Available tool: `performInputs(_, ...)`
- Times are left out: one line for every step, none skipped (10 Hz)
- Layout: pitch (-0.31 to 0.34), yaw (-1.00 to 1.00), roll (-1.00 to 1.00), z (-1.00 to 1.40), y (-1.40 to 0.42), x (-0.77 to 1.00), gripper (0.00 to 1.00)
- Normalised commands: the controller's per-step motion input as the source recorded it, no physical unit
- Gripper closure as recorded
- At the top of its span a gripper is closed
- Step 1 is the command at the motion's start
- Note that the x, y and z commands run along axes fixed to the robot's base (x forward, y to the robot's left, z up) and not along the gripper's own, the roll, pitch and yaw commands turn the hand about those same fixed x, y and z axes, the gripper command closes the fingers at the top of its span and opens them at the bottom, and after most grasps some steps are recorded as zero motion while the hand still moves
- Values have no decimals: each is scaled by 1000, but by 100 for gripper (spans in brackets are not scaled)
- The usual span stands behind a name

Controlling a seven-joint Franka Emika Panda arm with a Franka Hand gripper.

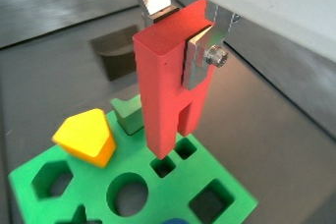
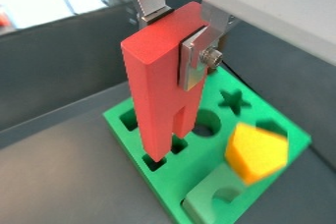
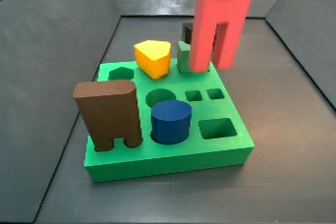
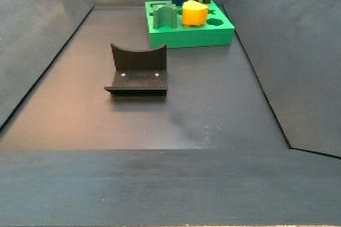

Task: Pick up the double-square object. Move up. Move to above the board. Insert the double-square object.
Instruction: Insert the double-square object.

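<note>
My gripper [image 1: 180, 31] is shut on the top of the double-square object [image 1: 164, 81], a tall red block that hangs upright with its two legs down. It shows the same way in both wrist views [image 2: 175, 29]. The board [image 1: 29, 184] is a bright green slab right below. The leg ends hover just above its two small square holes [image 1: 165, 166]. In a side view the red block [image 3: 210, 22] stands over the board's [image 3: 171, 164] far right part, apart from it. The fingers [image 2: 199, 53] clamp its upper sides.
A yellow piece [image 3: 153, 58], a blue cylinder [image 3: 171, 122] and a brown two-legged block [image 3: 108, 115] sit in the board. A small pale green notched block [image 2: 210, 203] stands on the board near its edge. The fixture [image 4: 136, 72] stands mid-floor, inside dark sloping bin walls.
</note>
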Motion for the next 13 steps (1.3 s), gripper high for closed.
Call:
performInputs(0, -726, 71, -440, -120, 286, 100)
performInputs(-20, -377, 4, -334, -43, 340, 100)
performInputs(-31, -309, 33, -354, -29, 329, 100)
performInputs(0, -3, 47, -297, 0, 109, 100)
performInputs(14, 49, 96, -254, -29, -34, 100)
performInputs(50, 174, 149, -280, -57, -174, 100)
performInputs(36, 294, 227, -223, -149, -349, 100)
performInputs(26, 294, 230, -140, -171, -303, 100)
performInputs(3, 171, 160, -40, -214, -171, 100)
performInputs(34, 80, 100, -43, -120, 0, 100)
performInputs(110, 0, 23, -94, 0, 120, 100)
performInputs(130, -83, 0, -103, 60, 169, 100)
performInputs(117, -174, 0, -94, 137, 183, 100)
